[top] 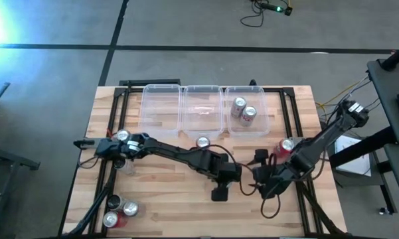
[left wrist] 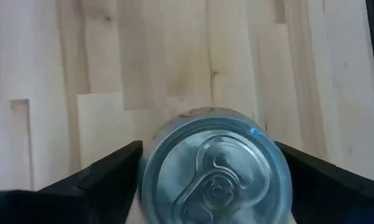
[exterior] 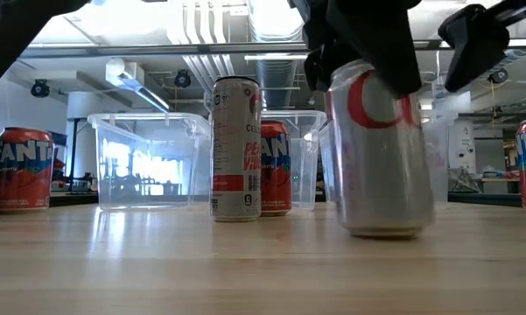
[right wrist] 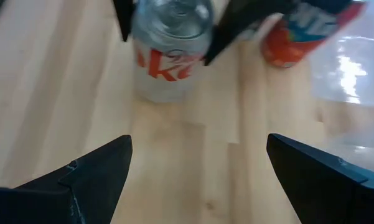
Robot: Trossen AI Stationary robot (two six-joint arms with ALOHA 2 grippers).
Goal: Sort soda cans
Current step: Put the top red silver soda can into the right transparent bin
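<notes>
A silver soda can with red lettering (exterior: 383, 157) stands upright on its base on the wooden table, near the middle. My left gripper (left wrist: 208, 152) is open over it, one finger on either side of its silver top (left wrist: 215, 171). My right gripper (right wrist: 199, 146) is open with nothing between its fingers, a little toward the table's right, pointing at that can (right wrist: 168, 43). In the high view my left gripper (top: 224, 175) hides the can. An orange can (right wrist: 299, 31) stands beside it. Two cans (top: 243, 109) stand in the right clear bin (top: 265, 106). My left gripper's fingers (left wrist: 112, 171) come from above, slanting down, and stand close on either side of the silver can's upper rim (left wrist: 150, 163). I cannot tell whether they touch it. The can stands upright with its base on the table.
Three clear bins line the far edge; the left one (top: 161, 87) and the middle one (top: 202, 87) hold nothing. A slim white can (exterior: 236, 149) stands mid-table, a can (top: 123, 135) is by the left arm, a red can (top: 287, 146) by the right, and three cans (top: 119, 211) at the near left.
</notes>
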